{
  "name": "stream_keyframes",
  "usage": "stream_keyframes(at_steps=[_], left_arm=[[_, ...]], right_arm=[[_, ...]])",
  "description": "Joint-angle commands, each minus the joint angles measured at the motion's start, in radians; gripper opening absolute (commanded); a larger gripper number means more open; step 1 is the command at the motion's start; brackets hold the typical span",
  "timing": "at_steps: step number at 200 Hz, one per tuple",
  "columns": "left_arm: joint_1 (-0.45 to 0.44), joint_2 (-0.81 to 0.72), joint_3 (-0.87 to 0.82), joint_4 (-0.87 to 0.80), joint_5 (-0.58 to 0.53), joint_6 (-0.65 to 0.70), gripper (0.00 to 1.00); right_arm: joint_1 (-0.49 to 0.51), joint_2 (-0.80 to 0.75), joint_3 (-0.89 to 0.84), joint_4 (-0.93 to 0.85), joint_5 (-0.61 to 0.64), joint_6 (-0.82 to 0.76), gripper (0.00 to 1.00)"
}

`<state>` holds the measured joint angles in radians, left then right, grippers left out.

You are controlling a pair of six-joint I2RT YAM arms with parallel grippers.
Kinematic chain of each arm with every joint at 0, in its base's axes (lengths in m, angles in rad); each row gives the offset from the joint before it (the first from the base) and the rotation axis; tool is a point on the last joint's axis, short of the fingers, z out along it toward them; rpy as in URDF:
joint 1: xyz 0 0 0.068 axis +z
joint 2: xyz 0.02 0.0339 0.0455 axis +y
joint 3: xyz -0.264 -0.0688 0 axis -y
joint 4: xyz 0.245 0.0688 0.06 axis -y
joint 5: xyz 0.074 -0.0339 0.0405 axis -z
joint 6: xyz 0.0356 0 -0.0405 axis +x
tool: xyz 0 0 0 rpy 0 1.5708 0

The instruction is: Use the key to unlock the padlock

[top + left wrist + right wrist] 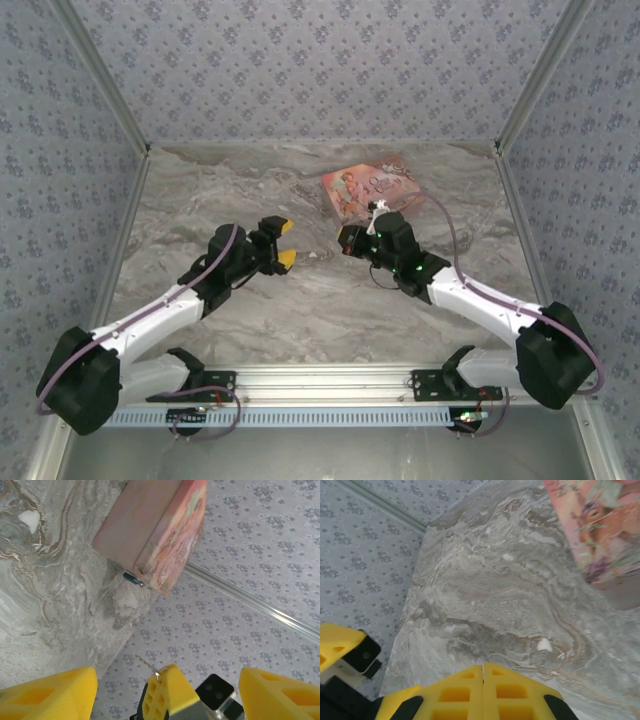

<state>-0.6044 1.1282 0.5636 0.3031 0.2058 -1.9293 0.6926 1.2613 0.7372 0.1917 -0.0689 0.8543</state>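
Note:
The padlock (131,578) is a tiny blue body lying on the marble against the lower corner of the pink box (150,530). My right gripper (343,240) is shut on the key (146,664), a thin silver blade sticking out of its yellow fingertips (167,687) toward the padlock. In the right wrist view the right gripper (483,667) has its pads pressed together, and the key is hidden. My left gripper (286,243) is open, facing the right one. Its two yellow fingers (47,695) are still short of the right gripper's tip.
The pink illustrated box (368,186) lies at the back right of the marble table (250,310). Patterned walls close in the back and both sides. A metal rail (330,380) runs along the near edge, between the arm bases.

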Motion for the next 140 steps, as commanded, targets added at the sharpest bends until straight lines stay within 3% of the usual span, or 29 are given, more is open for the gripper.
stream_keyframes(at_steps=[1, 66, 140], left_arm=[[-0.006, 0.044, 0.025, 0.032, 0.003, -0.376, 0.71], [-0.026, 0.175, 0.081, 0.168, 0.076, -0.426, 0.67], [-0.027, 0.198, 0.064, 0.208, 0.081, -0.449, 0.64]], right_arm=[[0.032, 0.032, 0.040, 0.055, -0.005, 0.039, 0.00], [0.132, 0.120, 0.082, 0.129, 0.029, 0.055, 0.00], [0.159, 0.122, 0.096, 0.120, 0.058, 0.052, 0.00]])
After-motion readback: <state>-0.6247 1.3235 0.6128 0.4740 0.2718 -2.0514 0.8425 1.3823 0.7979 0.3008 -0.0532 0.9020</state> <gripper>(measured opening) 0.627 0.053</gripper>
